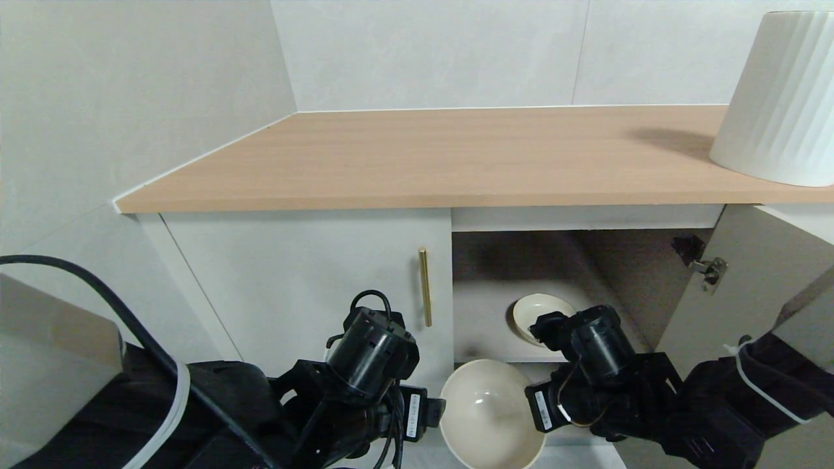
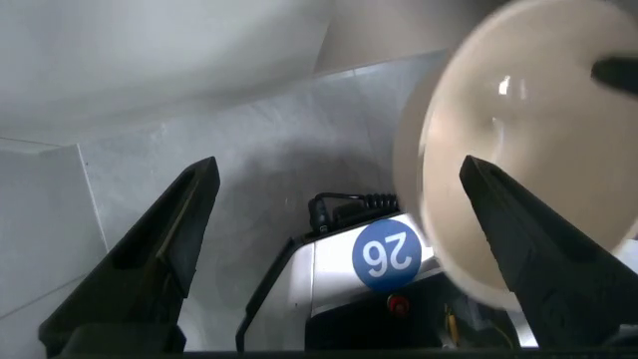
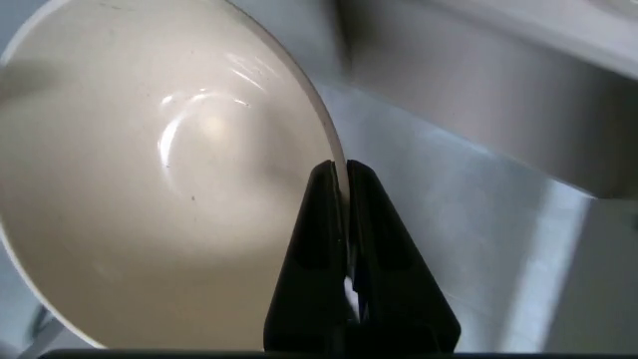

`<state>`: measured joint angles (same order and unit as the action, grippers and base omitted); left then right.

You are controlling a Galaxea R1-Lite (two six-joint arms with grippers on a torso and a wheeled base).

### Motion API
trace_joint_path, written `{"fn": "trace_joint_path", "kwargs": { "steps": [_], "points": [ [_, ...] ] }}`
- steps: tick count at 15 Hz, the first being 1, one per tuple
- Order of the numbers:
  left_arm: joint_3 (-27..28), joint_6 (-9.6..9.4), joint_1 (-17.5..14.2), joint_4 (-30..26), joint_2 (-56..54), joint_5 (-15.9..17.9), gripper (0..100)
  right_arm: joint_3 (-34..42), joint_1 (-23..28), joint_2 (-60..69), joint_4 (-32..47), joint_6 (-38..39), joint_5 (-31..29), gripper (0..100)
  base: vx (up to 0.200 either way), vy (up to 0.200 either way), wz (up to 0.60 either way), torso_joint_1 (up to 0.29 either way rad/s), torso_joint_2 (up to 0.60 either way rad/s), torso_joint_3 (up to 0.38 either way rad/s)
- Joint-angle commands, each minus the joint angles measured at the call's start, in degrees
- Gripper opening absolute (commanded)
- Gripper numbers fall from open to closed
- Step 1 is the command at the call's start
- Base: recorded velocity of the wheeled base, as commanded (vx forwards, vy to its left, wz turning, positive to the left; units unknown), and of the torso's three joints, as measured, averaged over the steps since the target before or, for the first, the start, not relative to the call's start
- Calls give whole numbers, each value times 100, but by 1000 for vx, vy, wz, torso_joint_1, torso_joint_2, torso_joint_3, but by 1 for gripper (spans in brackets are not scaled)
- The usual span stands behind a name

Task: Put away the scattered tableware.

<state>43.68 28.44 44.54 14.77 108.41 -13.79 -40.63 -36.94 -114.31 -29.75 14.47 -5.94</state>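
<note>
A wood-grain table (image 1: pixel 443 156) spans the upper half of the head view, set in a corner of pale tiled walls (image 1: pixel 130 85), with a white pleated lampshade (image 1: pixel 782 98) at its upper right. Below, the left cabinet door (image 1: pixel 306 280) with a gold handle (image 1: pixel 424 286) is closed and the right door (image 1: pixel 736 280) stands open. A small bowl (image 1: pixel 537 309) sits on the shelf inside. At lower centre the right hand (image 3: pixel 346 175) pinches the rim of a larger cream bowl (image 1: pixel 488 410). The left hand (image 2: pixel 339 170) gapes wide just beside it.

soft, even indoor light; small glare spots inside the bowl (image 1: pixel 490 417), the cabinet (image 1: pixel 521 260) behind it dim (a shadowed recess).
</note>
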Motion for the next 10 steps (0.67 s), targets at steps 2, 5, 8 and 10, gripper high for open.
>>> {"fn": "trace_joint_path", "kwargs": {
  "steps": [2, 5, 8, 10],
  "points": [
    [0, 4, 2, -1, -22, -1, 100, -349, 477, -381, 83, 21, -127, 0, 0, 0, 0, 0, 0, 0],
    [0, 4, 2, 8, -13, -1, 100, -815, 758, -689, 92, 416, -391, 0, 0, 0, 0, 0, 0, 0],
    [0, 4, 2, -1, -13, -1, 100, -1325, 916, -891, 180, 1172, -619, 0, 0, 0, 0, 0, 0, 0],
    [0, 4, 2, 8, -4, -1, 100, -1527, 969, -891, 259, 1541, -628, 0, 0, 0, 0, 0, 0, 0]
  ]
}}
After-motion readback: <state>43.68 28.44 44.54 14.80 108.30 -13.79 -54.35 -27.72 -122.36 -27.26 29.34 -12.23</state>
